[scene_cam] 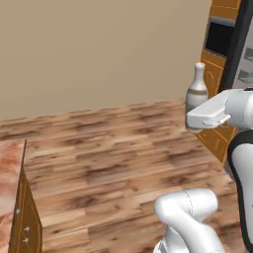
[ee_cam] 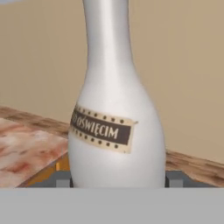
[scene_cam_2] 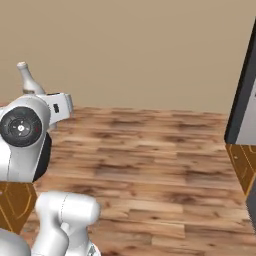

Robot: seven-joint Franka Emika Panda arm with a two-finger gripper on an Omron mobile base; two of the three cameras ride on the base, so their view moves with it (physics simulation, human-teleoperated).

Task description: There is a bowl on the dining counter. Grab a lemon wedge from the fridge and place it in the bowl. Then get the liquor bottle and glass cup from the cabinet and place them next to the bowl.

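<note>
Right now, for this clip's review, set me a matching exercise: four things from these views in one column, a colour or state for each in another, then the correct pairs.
Things:
1. liquor bottle
2. gripper
3. floor
4. counter top

Colours or states:
A. brown wood planks
B. reddish marbled stone
C. white, with a dark label band
D. shut on the bottle's base, held upright above the floor

Pairs: 1-C, 2-D, 3-A, 4-B

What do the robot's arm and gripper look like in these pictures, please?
The arm is made of smooth, rounded, glossy white segments. One joint carries a round dark cap with a small light centre and a ring of dots. The gripper ends in two small dark grey blocky fingertips. No cables show.
</note>
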